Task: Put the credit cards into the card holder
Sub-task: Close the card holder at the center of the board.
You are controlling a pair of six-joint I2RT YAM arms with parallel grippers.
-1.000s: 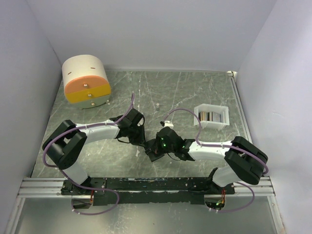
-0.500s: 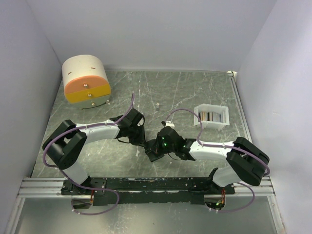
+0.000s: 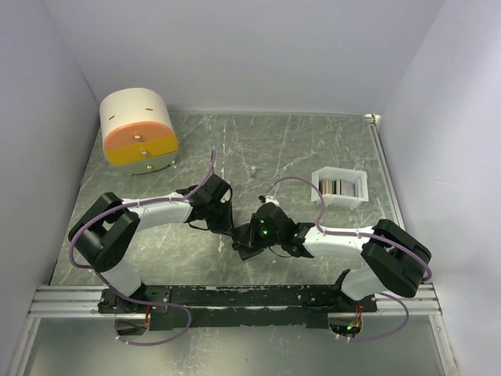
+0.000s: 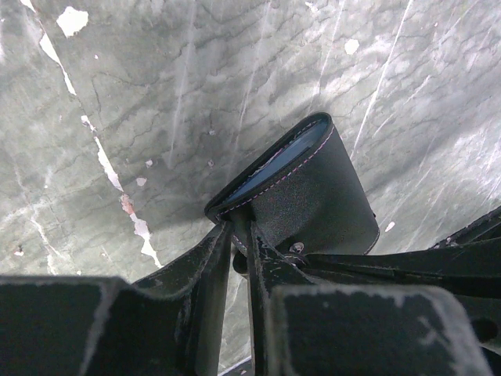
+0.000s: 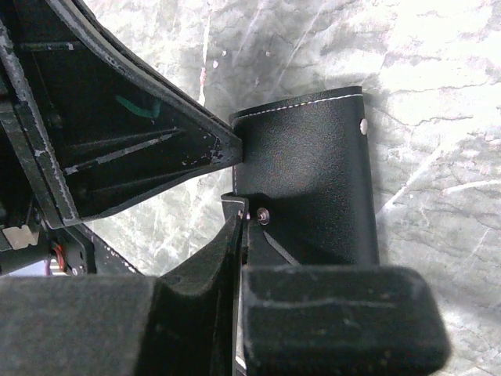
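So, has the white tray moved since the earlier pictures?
No. The white tray keeps its place near the right edge of the table.

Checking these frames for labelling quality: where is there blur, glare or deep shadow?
Top view: even, soft light with only faint shadows. Left wrist: the wallet is sharp, while the near fingers are blurred and dark. Right wrist: the table is washed out by glare at upper right.

Left gripper [image 4: 239,235] and right gripper [image 5: 241,219] are blocking the tabletop's [image 3: 297,145] near middle at the card holder [image 4: 313,196], a drawer box [image 3: 137,129] its far-left corner; passage is lying open toward the white tray [image 3: 340,202].
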